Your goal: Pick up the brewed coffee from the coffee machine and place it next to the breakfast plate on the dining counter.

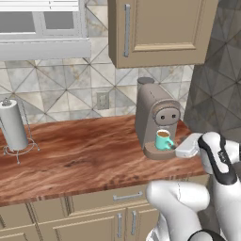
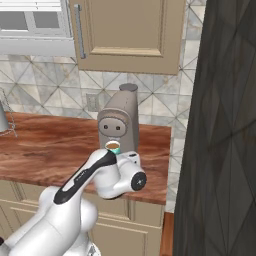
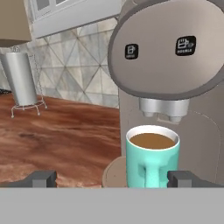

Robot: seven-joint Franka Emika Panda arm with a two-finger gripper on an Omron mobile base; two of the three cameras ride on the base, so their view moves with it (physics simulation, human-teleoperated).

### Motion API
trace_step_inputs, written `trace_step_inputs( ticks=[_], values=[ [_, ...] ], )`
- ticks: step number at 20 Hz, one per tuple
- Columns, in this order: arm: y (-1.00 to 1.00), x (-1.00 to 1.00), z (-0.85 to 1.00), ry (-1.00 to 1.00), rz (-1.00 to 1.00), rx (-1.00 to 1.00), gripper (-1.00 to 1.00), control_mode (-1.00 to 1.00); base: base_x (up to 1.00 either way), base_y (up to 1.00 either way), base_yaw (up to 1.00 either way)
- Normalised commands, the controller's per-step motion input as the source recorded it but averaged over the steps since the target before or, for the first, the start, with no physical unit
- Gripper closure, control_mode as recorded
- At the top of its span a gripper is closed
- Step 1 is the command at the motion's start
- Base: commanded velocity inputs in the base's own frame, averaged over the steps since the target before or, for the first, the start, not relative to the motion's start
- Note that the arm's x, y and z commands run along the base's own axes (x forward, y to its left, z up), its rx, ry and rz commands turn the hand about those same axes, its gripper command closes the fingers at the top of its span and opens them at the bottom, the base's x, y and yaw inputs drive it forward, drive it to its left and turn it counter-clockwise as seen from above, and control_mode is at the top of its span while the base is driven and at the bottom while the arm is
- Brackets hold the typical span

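A: The kitchen wall is tiled, with a beige upper cabinet (image 1: 160,30) above a reddish-brown wood-grain counter (image 1: 80,155). Which surfaces bound the approach?

B: A dark wall panel (image 2: 220,125) stands close on the right of the coffee machine (image 1: 156,120). The counter's right end lies just past the machine. The left stretch of counter is open as far as the paper towel holder (image 1: 13,127), far left.

A: Where is the brewed coffee (image 3: 152,157)?

B: It stands upright on the machine's round base tray (image 3: 114,173), directly under the spout (image 3: 165,109), handle toward the hand camera. The arm's hand section (image 1: 188,147) sits just right of the tray.

A: And the state of the gripper (image 3: 116,178)?

B: Its fingers (image 3: 41,178) stand wide apart, one on each side of the mug, neither touching it. The mug sits nearer the right finger.

A: How should the grasp proceed?

B: Judged from this, the operator should centre the mug between the fingers, advance until they bracket the body, then close. Withdrawal should run toward the near edge, level, since the spout leaves little headroom and the cup is nearly full.
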Motion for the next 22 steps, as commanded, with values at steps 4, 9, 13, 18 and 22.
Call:
trace_step_inputs(
  ticks=[4,9,13,18,22],
  values=[
    [0.0,0.12,-0.05,0.0,0.0,0.0,-1.0,-1.0,0.0,0.0,0.0],
    [-0.05,0.03,-0.06,-0.01,0.0,0.0,-1.0,-1.0,0.0,0.0,0.0],
    [-0.02,0.13,-0.24,0.0,0.0,0.0,-1.0,-1.0,0.0,0.0,0.0],
    [0.0,0.24,-0.22,0.0,0.0,0.0,-1.0,-1.0,0.0,0.0,0.0],
    [-0.02,0.1,-0.07,0.0,0.0,0.0,-1.0,-1.0,0.0,0.0,0.0]
  ],
)
